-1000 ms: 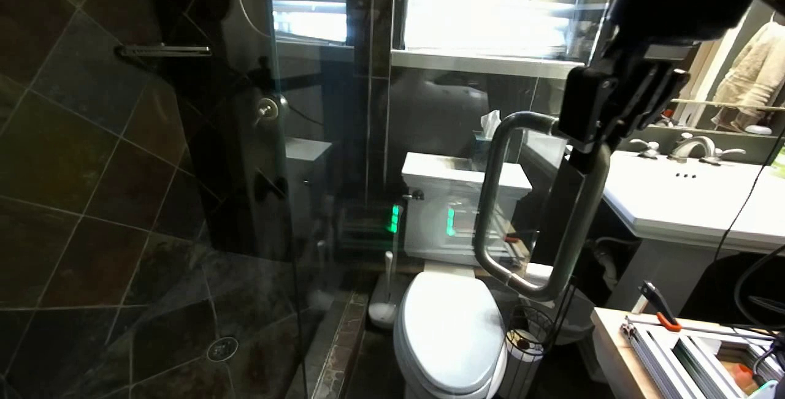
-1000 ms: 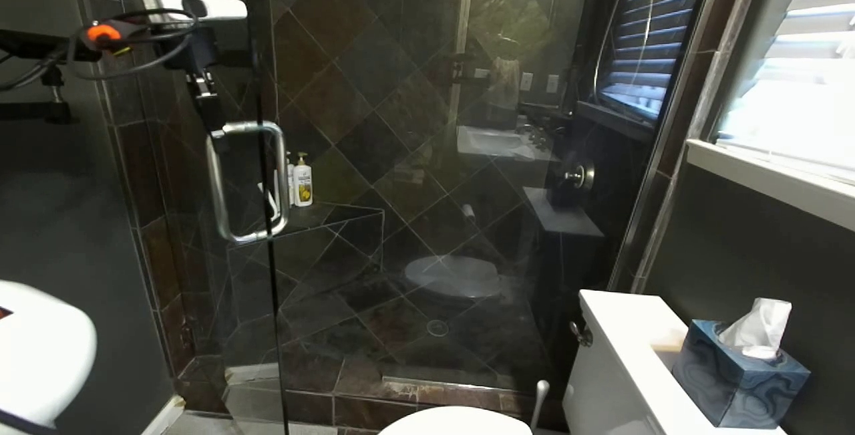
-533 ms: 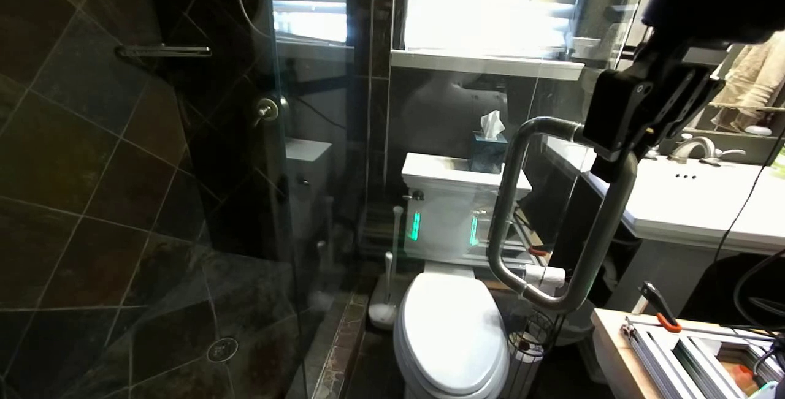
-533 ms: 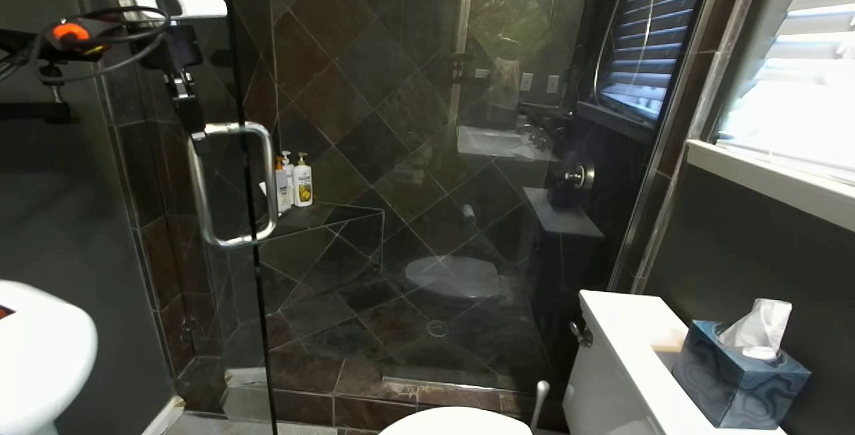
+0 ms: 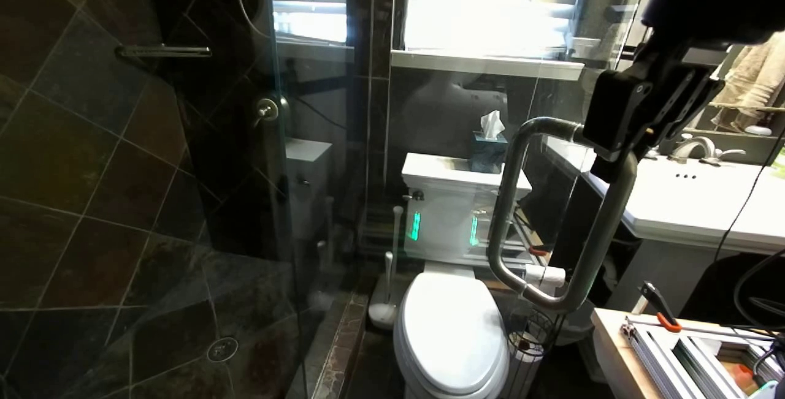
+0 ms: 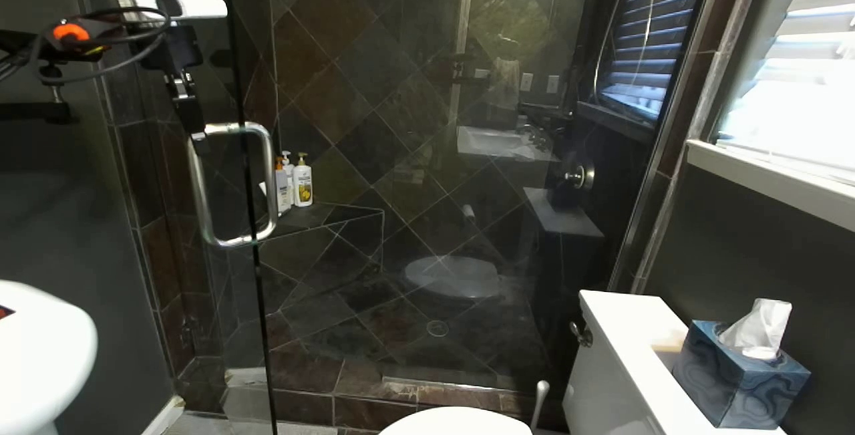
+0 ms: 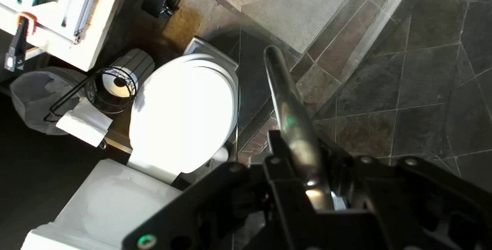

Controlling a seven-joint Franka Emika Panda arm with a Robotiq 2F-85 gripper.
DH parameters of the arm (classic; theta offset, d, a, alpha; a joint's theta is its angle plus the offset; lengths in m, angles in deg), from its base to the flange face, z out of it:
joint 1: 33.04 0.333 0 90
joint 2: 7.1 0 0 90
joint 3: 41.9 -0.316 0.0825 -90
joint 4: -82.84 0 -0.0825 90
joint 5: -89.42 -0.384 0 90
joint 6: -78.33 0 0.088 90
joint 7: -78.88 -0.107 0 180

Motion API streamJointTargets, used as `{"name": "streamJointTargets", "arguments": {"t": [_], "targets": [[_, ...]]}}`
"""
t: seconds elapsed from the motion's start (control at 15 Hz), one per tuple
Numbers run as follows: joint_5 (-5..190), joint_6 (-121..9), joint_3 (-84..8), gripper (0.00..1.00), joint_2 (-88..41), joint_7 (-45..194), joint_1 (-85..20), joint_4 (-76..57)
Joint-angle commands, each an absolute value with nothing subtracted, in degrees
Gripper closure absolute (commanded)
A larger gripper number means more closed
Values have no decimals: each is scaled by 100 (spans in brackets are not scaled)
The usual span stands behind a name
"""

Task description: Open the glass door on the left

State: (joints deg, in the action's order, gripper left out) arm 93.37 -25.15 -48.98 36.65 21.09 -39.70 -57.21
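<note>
Bathroom shower: dark slate tile, beside a sunlit window.
Gripper: pointing down, pinching the loop handle near its upper corner, presumably to swing the glass door wider.
Door: at left in an exterior view, before the shower, seemingly ajar; tall, clear, frameless, reflective.
Handle: rounded chrome tubing, a bar either side.
</note>
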Motion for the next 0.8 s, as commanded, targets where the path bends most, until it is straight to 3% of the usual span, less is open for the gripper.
{"name": "streamJointTargets", "arguments": {"t": [0.0, 0.73], "targets": [[9306, -2509, -4935, 94, 3665, 2140, -4024, -5712], [9020, -1847, -5134, 94, 3882, 1816, -3915, -5705]]}}
